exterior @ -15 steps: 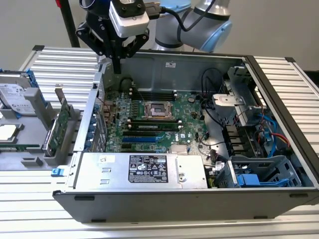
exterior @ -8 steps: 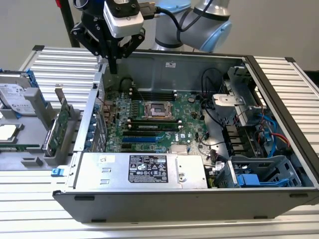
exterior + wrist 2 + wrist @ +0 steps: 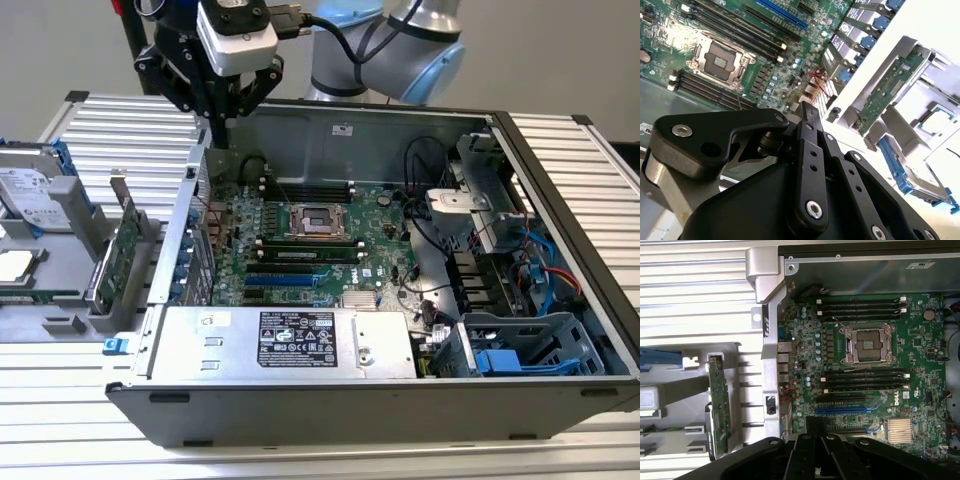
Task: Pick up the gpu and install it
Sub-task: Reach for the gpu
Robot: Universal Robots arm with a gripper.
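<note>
The gpu (image 3: 124, 252) stands on its edge in a grey holder (image 3: 95, 240), outside the open computer case at the exterior view's left. Both wrist views show its green circuit face, at gpu (image 3: 884, 95) and gpu (image 3: 718, 399). My gripper (image 3: 217, 138) hangs above the case's rear corner, to the right of the card and higher, touching nothing. Its black fingers (image 3: 809, 114) are shut together with nothing between them, and they also show as fingers (image 3: 815, 424). Inside the case the green motherboard (image 3: 300, 250) lies flat, with a blue expansion slot (image 3: 840, 410) free.
A silver power supply (image 3: 290, 340) fills the case's front. Cables and a blue drive cage (image 3: 520, 350) sit at the exterior view's right. A hard drive (image 3: 30, 185) and a processor (image 3: 15, 265) rest on the grey tray beside the card. The case wall (image 3: 185, 230) separates card and motherboard.
</note>
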